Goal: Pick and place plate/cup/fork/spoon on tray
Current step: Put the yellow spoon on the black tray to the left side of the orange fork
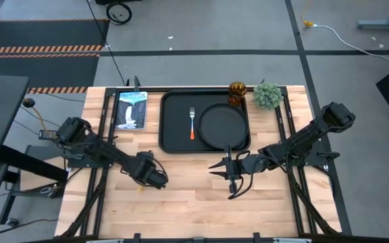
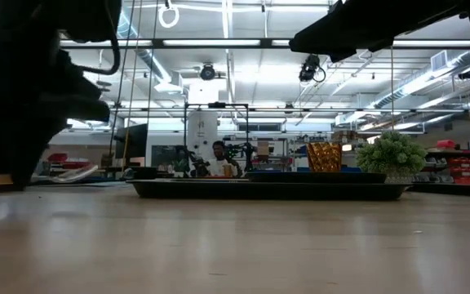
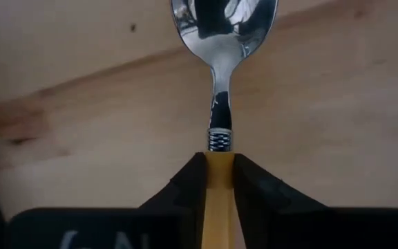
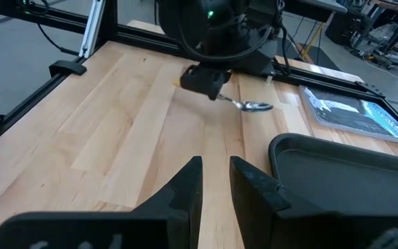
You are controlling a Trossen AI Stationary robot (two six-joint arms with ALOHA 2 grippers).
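- Spoon (image 3: 220, 83): clamped by its yellow handle between the fingers of the left gripper (image 3: 220, 173), bowl forward, presumably for carrying to the tray (image 1: 170, 121).
- In the right wrist view, the spoon is seen held low over the table (image 4: 116, 124); contact cannot be judged.
- Right gripper (image 4: 215, 181): waiting in front of the tray, fingers slightly parted, nothing held.
- Plate (image 1: 222, 125) and fork (image 1: 192, 123): lying on the tray.
- Cup (image 1: 238, 91): at the tray's far rim; inside or outside cannot be told.
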